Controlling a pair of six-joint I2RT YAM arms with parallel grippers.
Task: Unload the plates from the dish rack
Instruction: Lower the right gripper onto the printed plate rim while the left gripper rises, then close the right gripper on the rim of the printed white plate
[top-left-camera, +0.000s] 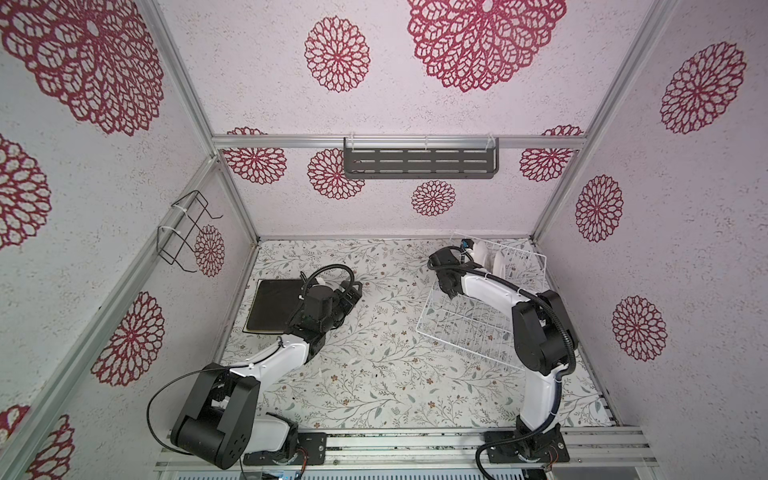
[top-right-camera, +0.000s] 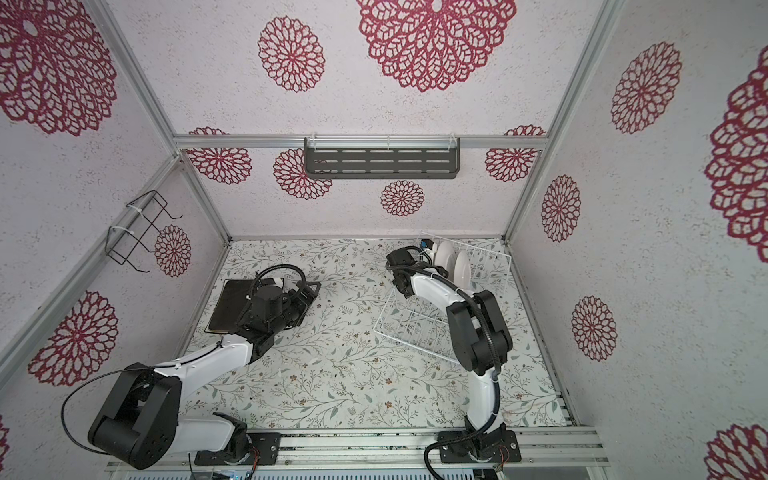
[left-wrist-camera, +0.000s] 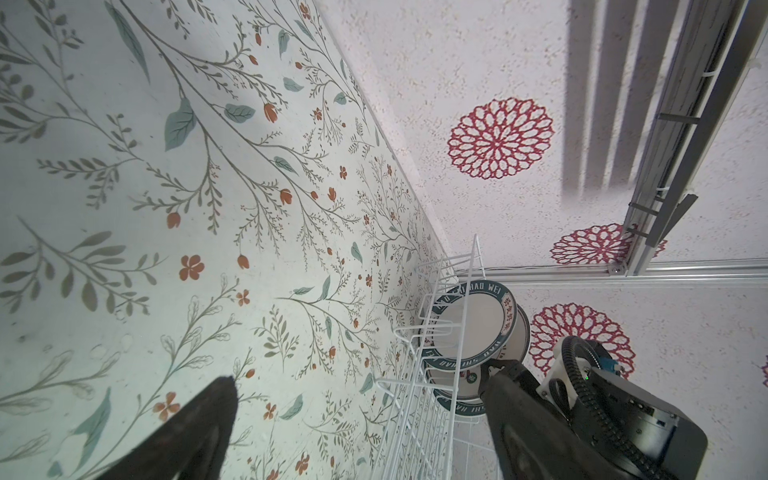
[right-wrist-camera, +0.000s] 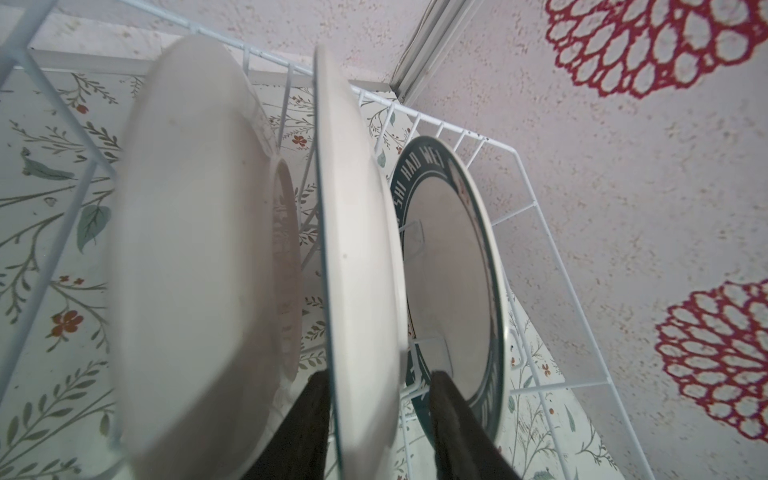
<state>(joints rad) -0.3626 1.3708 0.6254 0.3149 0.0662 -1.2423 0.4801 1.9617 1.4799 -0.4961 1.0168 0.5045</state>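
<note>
The white wire dish rack (top-left-camera: 478, 320) stands at the back right of the table. Three round white plates stand upright at its far end (top-right-camera: 446, 254). In the right wrist view they are a plain white back (right-wrist-camera: 191, 249), a middle plate (right-wrist-camera: 357, 249) and one with a lettered dark-teal rim (right-wrist-camera: 453, 257). My right gripper (right-wrist-camera: 378, 376) straddles the middle plate's edge. One finger lies against it and a gap shows at the other. A square black plate (top-left-camera: 274, 305) lies flat at the left. My left gripper (left-wrist-camera: 361, 374) hangs open and empty beside it.
A dark grey slotted shelf (top-left-camera: 419, 160) hangs on the back wall. A small black wire holder (top-left-camera: 185, 232) is fixed to the left wall. The rack sits close to the right wall and back corner. The right arm (top-left-camera: 536, 328) reaches over the rack's near half.
</note>
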